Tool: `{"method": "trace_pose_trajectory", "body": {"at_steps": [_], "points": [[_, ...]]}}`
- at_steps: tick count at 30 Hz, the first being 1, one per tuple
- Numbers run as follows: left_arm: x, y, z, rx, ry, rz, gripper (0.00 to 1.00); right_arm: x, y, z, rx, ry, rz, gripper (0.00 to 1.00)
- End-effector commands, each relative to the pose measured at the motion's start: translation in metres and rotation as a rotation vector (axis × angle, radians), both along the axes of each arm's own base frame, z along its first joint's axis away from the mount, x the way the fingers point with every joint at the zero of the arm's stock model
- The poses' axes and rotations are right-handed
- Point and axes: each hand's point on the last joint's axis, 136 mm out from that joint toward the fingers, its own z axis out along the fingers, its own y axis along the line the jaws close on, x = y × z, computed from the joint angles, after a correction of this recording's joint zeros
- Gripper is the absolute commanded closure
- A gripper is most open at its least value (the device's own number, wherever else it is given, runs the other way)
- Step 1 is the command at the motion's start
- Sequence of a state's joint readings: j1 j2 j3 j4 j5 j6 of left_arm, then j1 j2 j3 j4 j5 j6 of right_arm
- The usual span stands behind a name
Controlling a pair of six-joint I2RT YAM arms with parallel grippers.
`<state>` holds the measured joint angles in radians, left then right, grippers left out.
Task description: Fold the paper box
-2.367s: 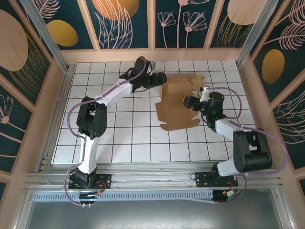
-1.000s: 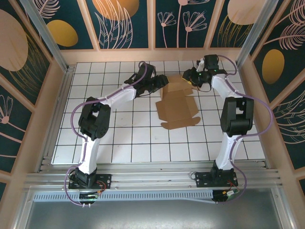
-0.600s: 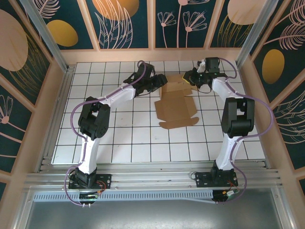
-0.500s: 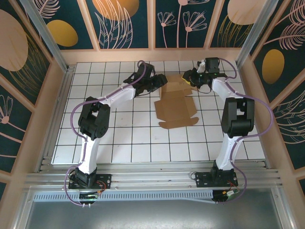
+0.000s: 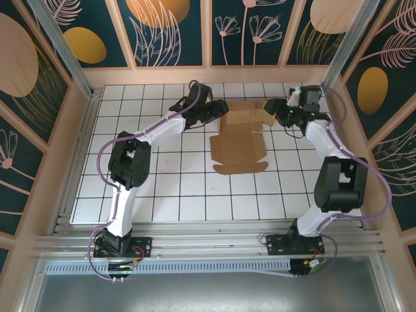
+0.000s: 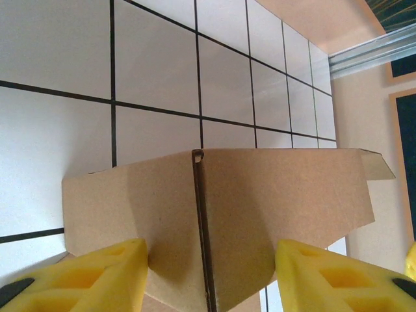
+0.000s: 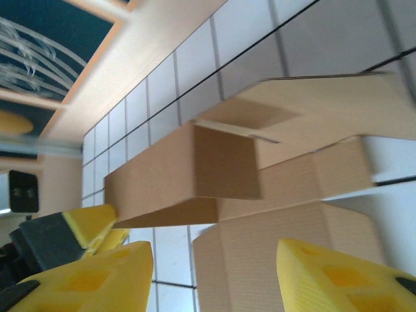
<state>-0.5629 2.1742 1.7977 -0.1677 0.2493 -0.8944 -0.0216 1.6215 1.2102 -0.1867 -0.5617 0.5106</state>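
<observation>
Okay, left gripper (image 6: 211, 252) has its jaws spread, straddling a raised flap at the far-left corner of the paper box (image 5: 239, 142). The box lies partly folded on the grid table (image 5: 162, 185), toward the back. Right gripper (image 7: 211, 252) is spread too, just beside the box's far-right flaps.

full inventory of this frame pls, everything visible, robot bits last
paper box: one, brown cardboard, partly folded, far centre of the table
table: one, white tiles with black grid lines, under everything
wall panels: several, dark teal with pale and gold plant patterns, around the table
frame posts: two, silver metal, far corners
cables: two, purple, looping along the arms
left arm: one, white and black, reaching to the box's left edge
right arm: one, white and black, reaching to the box's right edge
left fingers: two, yellow, apart, at a raised cardboard wall
right fingers: two, yellow, apart, facing the box's flaps
</observation>
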Motion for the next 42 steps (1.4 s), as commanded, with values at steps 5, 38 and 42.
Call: {"method": "trace_pose_trajectory", "body": {"at_steps": [5,38,42], "points": [[0.001,-0.002,-0.002,0.019,0.007,-0.015,0.46,-0.003,-0.017,-0.06,-0.064,0.037,-0.075,0.47],[0.007,-0.012,0.004,0.034,0.017,-0.07,0.46,0.062,0.006,-0.148,-0.188,-0.102,-0.095,0.43],[0.015,0.004,-0.001,0.075,0.017,-0.029,0.41,0.067,0.002,-0.154,-0.192,-0.099,-0.133,0.45]]}}
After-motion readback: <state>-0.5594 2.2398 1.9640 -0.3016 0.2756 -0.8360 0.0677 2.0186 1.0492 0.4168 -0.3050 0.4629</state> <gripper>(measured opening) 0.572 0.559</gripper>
